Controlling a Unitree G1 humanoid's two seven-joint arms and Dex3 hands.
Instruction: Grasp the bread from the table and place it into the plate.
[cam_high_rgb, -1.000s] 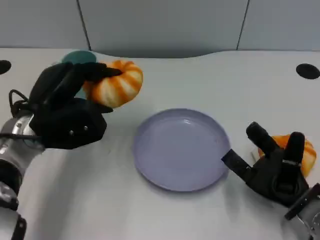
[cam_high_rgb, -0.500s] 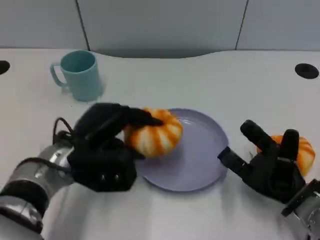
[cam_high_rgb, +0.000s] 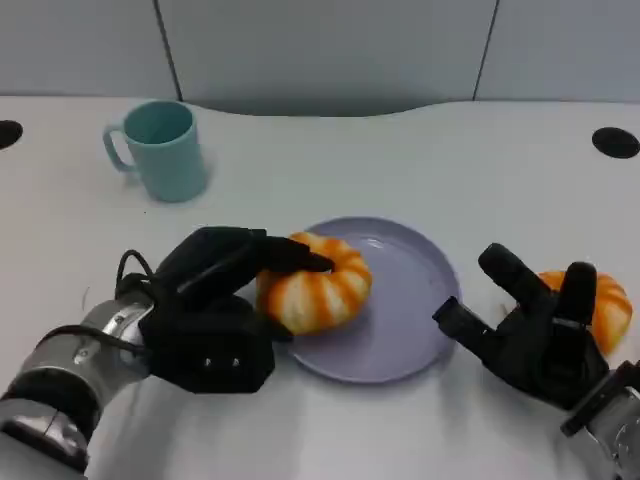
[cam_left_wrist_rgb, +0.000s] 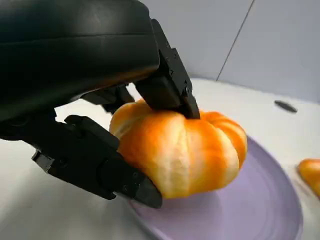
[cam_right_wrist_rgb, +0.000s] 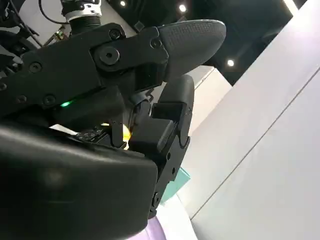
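Left hand (cam_high_rgb: 205, 320) lowered bread (cam_high_rgb: 313, 283) onto plate (cam_high_rgb: 410, 330), fingers (cam_high_rgb: 262, 258) still gripping.

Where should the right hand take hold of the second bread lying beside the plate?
Across its rounded body, from above. The second bread lies flat on the table, partly behind the open right hand; fingers could probably close on opposite sides of the ridged dome.

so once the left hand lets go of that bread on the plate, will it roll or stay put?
Likely stays: the bread is a squat, ridged round lying on the plate, near its left rim. Probably light and soft; the left hand holds it with no visible squashing. It could tip outward over that rim.
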